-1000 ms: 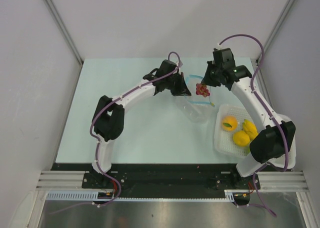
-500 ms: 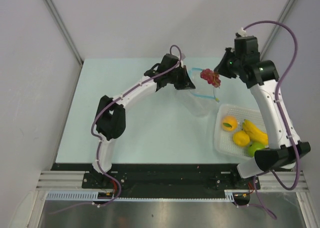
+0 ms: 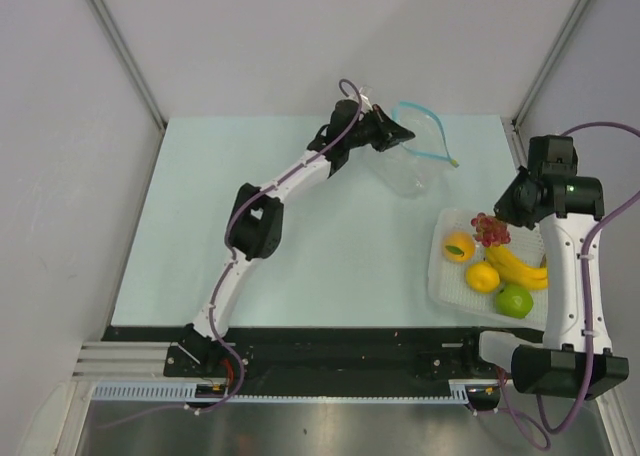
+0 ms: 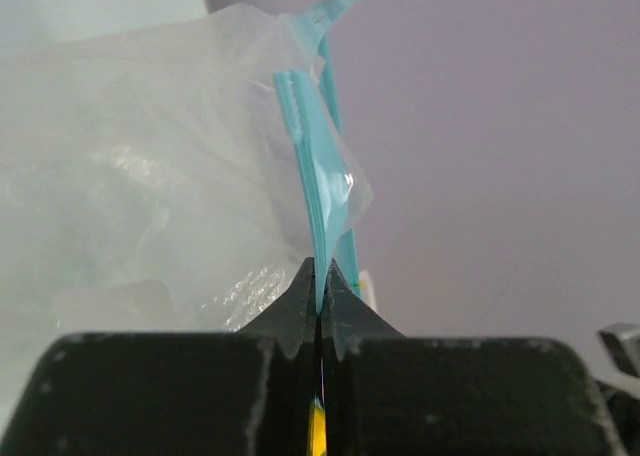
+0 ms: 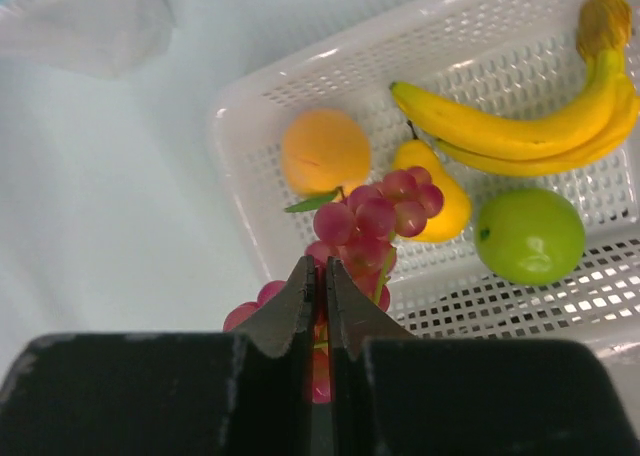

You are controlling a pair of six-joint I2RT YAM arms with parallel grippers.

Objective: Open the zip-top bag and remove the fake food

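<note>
1. Now the right gripper pinches the red berry cluster over the white basket; lower it first, then release gently.
2. The left gripper clamps the zip-top bag at its mouth, well apart.

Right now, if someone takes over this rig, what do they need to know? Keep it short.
Left gripper: shut on the zip-top bag by its zip strip, at the far edge of the table; bag open, looks empty.
Right gripper: shut on the red berry cluster, over the white basket.
Done: orange, banana, yellow pear, green apple in the basket.
Left: release the cluster into the basket.
</note>
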